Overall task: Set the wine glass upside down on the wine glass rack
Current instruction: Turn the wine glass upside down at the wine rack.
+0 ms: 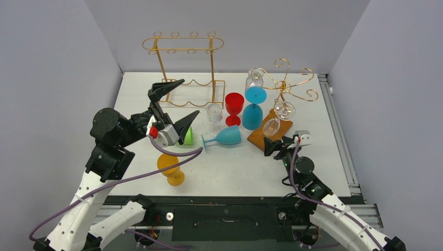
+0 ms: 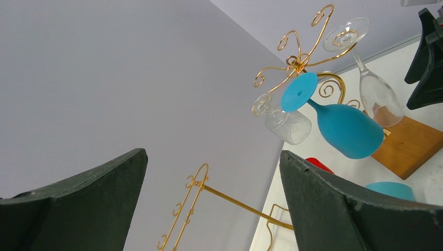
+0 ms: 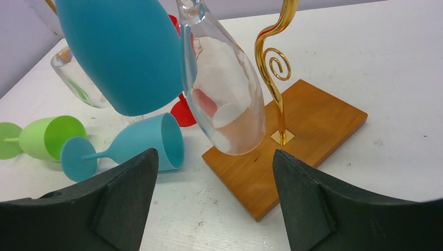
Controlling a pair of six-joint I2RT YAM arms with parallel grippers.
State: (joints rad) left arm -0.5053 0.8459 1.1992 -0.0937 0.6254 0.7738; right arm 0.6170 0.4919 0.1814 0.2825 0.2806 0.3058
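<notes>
The wine glass rack is a gold tree of curled arms on a wooden base. A clear wine glass hangs from it upside down and tilted. In the right wrist view this clear wine glass hangs just beyond my right gripper, which is open and touches nothing. A blue glass and another clear glass also hang from the rack. My right gripper sits low by the base's near corner. My left gripper is raised at the left, open and empty.
A teal glass and a green glass lie on the table. A red glass and a small clear glass stand behind them, and an orange glass is at front left. A tall gold wire rack stands at the back.
</notes>
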